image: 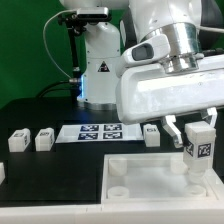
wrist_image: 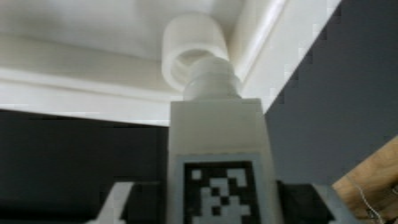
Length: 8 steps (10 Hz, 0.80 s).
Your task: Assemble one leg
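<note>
My gripper (image: 198, 133) is shut on a white leg (image: 198, 152) and holds it upright, tag face toward the camera. The leg stands over the near right corner of the large flat white square piece (image: 150, 185); I cannot tell if it touches. In the wrist view the leg (wrist_image: 221, 130) runs between my fingers (wrist_image: 128, 200), and its narrow end points at a round corner hole (wrist_image: 194, 42) of the white square piece (wrist_image: 71, 75). Three more legs lie on the black table: two at the exterior view's left (image: 18, 140) (image: 44, 139), one near the middle (image: 152, 135).
The marker board (image: 98, 131) lies flat behind the square piece. The arm's white base (image: 98, 65) stands at the back. The square piece has round holes at its left corners (image: 119, 170). A green wall is behind the arm.
</note>
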Each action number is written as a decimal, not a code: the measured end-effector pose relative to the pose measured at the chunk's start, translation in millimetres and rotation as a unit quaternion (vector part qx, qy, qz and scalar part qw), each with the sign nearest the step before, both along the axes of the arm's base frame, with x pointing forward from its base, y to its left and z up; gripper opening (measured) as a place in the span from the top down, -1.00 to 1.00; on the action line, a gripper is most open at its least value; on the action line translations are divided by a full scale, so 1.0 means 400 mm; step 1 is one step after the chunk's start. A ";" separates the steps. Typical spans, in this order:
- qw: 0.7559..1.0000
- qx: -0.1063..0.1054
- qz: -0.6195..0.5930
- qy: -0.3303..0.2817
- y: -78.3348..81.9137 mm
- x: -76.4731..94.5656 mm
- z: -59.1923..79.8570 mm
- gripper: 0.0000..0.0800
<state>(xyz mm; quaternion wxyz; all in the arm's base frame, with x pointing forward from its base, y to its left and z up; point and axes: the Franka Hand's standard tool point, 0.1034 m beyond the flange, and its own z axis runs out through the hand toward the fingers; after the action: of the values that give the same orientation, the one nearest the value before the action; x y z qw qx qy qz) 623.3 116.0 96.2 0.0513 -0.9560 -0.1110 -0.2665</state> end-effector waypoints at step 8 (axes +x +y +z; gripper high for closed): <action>1.000 0.001 -0.002 -0.006 -0.006 -0.001 -0.044 0.27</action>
<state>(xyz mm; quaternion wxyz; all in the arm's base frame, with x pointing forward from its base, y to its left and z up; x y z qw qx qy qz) 623.1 113.6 78.5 0.0511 -0.9547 -0.1091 -0.2720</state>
